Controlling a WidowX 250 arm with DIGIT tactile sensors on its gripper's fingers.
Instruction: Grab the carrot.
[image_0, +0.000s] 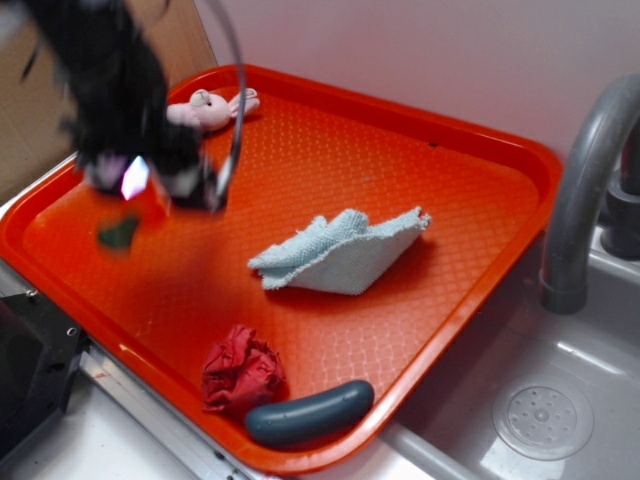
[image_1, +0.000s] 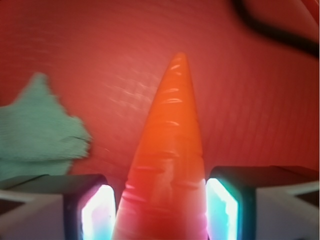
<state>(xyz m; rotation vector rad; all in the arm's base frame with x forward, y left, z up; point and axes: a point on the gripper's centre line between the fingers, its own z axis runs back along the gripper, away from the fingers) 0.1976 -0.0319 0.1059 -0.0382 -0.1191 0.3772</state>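
Because the carrot (image_1: 167, 165) looks light, stiff and glossy, the gripper (image_1: 161, 210) seems clenched on its ridged thick end, where slipping is less likely.

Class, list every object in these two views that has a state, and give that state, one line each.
Carrot: between the jaws, tip pointing away.
Gripper: closed on the carrot, over the tray's left part.
Blue cloth: folded, mid-tray.
Red cloth ball: crumpled, near front edge.
Sausage toy: lying flat beside the ball.
Pink toy: lying at the back corner.
Tray: flat beside the sink.
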